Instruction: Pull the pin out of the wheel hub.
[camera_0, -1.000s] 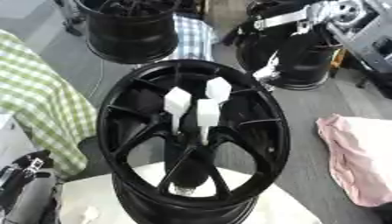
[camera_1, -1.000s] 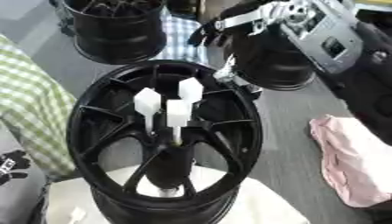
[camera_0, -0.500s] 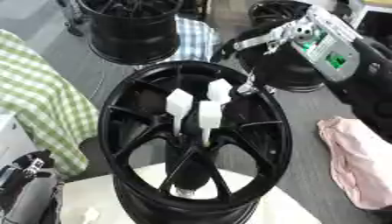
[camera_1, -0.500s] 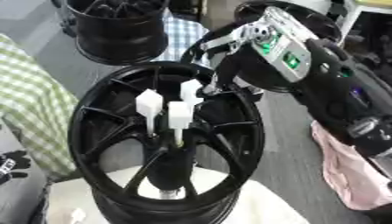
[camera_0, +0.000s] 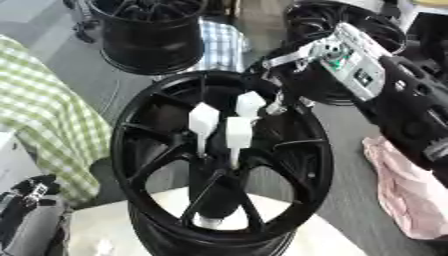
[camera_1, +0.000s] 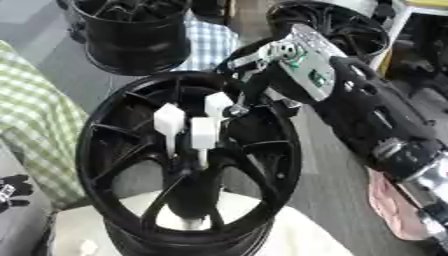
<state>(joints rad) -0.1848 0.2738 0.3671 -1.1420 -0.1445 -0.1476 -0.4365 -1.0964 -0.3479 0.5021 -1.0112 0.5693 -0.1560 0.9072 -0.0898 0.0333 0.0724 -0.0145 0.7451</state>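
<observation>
A black wheel hub (camera_0: 140, 150) stands on a white table, its spokes facing up. Three white pins with block-shaped heads stick up from its centre: a left one (camera_0: 203, 122), a front one (camera_0: 238, 132) and a far one (camera_0: 249, 104). My right hand (camera_0: 350, 70) reaches in from the upper right, its back facing up. Its fingers (camera_0: 276, 106) slant down beside the far pin's head, touching it or a hair away, with nothing held. My left hand (camera_1: 10, 190) rests at the lower left edge, fingers relaxed, away from the hub.
Two more black wheels stand at the back, one left (camera_0: 149, 30) and one right (camera_0: 337, 20). A green-checked cloth (camera_0: 44, 115) lies left, a blue-checked cloth (camera_0: 219, 45) behind the hub, a pink cloth (camera_0: 411, 190) right. The white table (camera_0: 105, 225) shows under the hub.
My right hand has come down and leftward from the upper right to the far pin's head. The pins, the hub and the left hand have not moved.
</observation>
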